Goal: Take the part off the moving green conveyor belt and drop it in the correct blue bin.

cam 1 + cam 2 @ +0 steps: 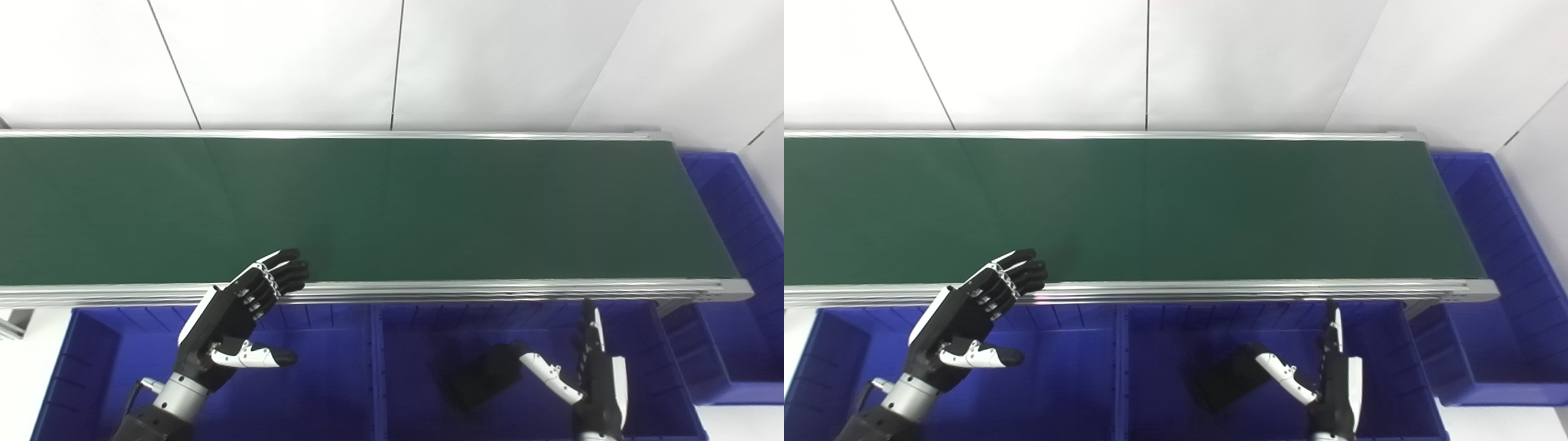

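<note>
Since my right hand (pixel 591 373), fingers spread, hovers beside the dark blocky part (pixel 484 375) inside the blue plastic bin (pixel 667 380), while my left hand (pixel 245 318) is open and the long green conveyor belt (pixel 392 208) is bare, I judge the drop done.

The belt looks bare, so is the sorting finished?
Nearly. The green belt carries nothing, and a dark part lies in the right-hand blue bin beside the open right hand. The left hand waits open. Nothing visible remains.

Black hands (pixel 236 315), white thumbs, black-tipped fingers (pixel 288 269), silver wrists
</note>
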Available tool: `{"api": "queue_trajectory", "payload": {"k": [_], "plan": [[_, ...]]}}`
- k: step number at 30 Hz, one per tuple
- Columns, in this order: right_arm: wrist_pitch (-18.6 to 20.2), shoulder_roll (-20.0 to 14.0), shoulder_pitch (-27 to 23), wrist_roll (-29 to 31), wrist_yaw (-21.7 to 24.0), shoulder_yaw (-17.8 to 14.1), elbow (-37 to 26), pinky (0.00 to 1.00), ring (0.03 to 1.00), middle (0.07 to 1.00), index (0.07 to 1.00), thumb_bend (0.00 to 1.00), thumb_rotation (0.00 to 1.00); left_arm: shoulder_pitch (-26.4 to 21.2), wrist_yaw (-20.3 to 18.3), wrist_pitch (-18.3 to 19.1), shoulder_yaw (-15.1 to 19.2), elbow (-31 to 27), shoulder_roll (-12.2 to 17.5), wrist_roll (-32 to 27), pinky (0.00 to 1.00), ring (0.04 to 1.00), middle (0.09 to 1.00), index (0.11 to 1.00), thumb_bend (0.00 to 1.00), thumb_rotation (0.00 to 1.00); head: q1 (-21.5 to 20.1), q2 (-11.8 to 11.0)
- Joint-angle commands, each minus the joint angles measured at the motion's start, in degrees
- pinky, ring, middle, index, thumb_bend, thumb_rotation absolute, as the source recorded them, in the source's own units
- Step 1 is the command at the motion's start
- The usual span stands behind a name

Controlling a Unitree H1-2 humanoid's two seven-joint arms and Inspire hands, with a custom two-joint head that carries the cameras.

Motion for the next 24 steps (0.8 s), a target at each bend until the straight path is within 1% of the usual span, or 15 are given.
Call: {"api": "queue_trajectory", "payload": {"k": [1, 4, 6, 7, 8, 11, 12, 13, 14, 15, 16, 18, 21, 23, 24], "plan": [[-2.9, 0.4, 0.4, -0.1, 1.0, 1.3, -5.2, 0.89, 0.931, 0.965, 1.0, 0.85, 0.34, -0.3, -0.4, -1.2, 0.0, -1.7, 0.3, 0.4, 0.83, 0.814, 0.811, 0.831, 1.0, 0.16, 0.6, -0.1], [-1.7, 0.6, 0.6, -1.5, 2.2, 4.1, -11.5, 0.85, 0.895, 0.932, 0.978, 0.83, 0.36, -0.4, -0.1, -1.0, -0.2, -1.8, 0.1, 1.0, 0.83, 0.815, 0.813, 0.83, 1.0, 0.17, 2.1, -0.5], [-1.1, 0.5, -0.2, -1.9, 3.6, 6.2, -14.7, 0.84, 0.883, 0.911, 0.956, 0.82, 0.35, -0.4, 0.0, -1.2, -0.4, -1.9, 0.0, 1.6, 0.83, 0.815, 0.814, 0.832, 1.0, 0.17, 3.2, -0.7], [-0.4, 0.5, -0.7, -2.5, 4.4, 7.3, -16.1, 0.84, 0.878, 0.904, 0.949, 0.79, 0.35, -0.3, 0.1, -1.3, -0.5, -2.0, -0.1, 1.9, 0.83, 0.816, 0.815, 0.833, 1.0, 0.17, 3.4, -0.8], [0.1, 0.4, -1.1, -2.8, 5.0, 8.2, -17.1, 0.82, 0.868, 0.896, 0.936, 0.79, 0.36, -0.3, 0.2, -1.3, -0.5, -2.0, -0.2, 2.1, 0.83, 0.818, 0.817, 0.836, 1.0, 0.17, 4.5, -1.1], [1.5, 0.4, -2.6, -2.8, 7.2, 10.8, -18.8, 0.8, 0.859, 0.886, 0.915, 0.78, 0.38, -0.1, 0.3, -1.1, -0.7, -2.2, -0.6, 2.4, 0.83, 0.821, 0.819, 0.838, 1.0, 0.15, 5.4, -1.5], [1.6, 0.3, -3.5, -2.9, 8.4, 12.2, -18.7, 0.8, 0.858, 0.884, 0.912, 0.78, 0.38, 0.1, 0.5, -0.9, -0.8, -2.4, -0.9, 2.5, 0.83, 0.821, 0.819, 0.838, 1.0, 0.15, 6.5, -1.7], [1.7, 0.2, -4.1, -3.1, 9.1, 13.2, -18.5, 0.79, 0.856, 0.886, 0.91, 0.77, 0.39, 0.2, 0.6, -0.8, -0.8, -2.5, -1.0, 2.5, 0.83, 0.819, 0.818, 0.838, 1.0, 0.14, 6.5, -1.7], [1.5, -0.1, -4.9, -3.1, 10.1, 14.3, -17.9, 0.79, 0.853, 0.885, 0.908, 0.77, 0.4, 0.4, 0.7, -0.7, -0.9, -2.7, -1.2, 2.7, 0.83, 0.818, 0.818, 0.838, 1.0, 0.14, 7.8, -2.1], [1.4, -0.3, -5.5, -3.1, 10.7, 15.1, -17.5, 0.78, 0.846, 0.882, 0.905, 0.78, 0.41, 0.5, 0.8, -0.7, -1.0, -2.8, -1.4, 2.8, 0.83, 0.818, 0.819, 0.84, 1.0, 0.14, 7.8, -2.1], [1.6, -0.6, -6.1, -3.1, 11.5, 15.9, -16.9, 0.78, 0.845, 0.882, 0.905, 0.78, 0.42, 0.7, 0.9, -0.6, -1.2, -3.1, -1.5, 3.0, 0.83, 0.818, 0.819, 0.84, 1.0, 0.14, 9.1, -2.3], [1.7, -1.2, -7.4, -2.8, 13.0, 17.3, -15.4, 0.77, 0.84, 0.881, 0.901, 0.79, 0.44, 1.1, 1.2, -0.4, -1.4, -3.5, -1.9, 3.6, 0.83, 0.82, 0.821, 0.845, 1.0, 0.14, 10.4, -2.6], [1.7, -1.8, -9.2, -2.0, 14.9, 18.7, -12.7, 0.75, 0.827, 0.869, 0.891, 0.82, 0.47, 1.6, 1.6, -0.7, -1.8, -3.7, -2.5, 4.5, 0.83, 0.821, 0.825, 0.851, 0.99, 0.14, 12.3, -3.0], [1.8, -2.1, -9.8, -1.6, 15.6, 19.1, -11.4, 0.75, 0.823, 0.869, 0.893, 0.83, 0.49, 1.9, 1.8, -0.8, -2.0, -3.8, -2.8, 4.8, 0.84, 0.822, 0.827, 0.852, 1.0, 0.14, 12.9, -3.1], [1.2, -2.4, -10.1, -0.8, 16.1, 19.2, -10.5, 0.75, 0.823, 0.866, 0.893, 0.84, 0.49, 2.0, 1.9, -0.9, -2.2, -3.8, -2.9, 5.1, 0.84, 0.824, 0.829, 0.853, 1.0, 0.15, 14.0, -3.4]]}}
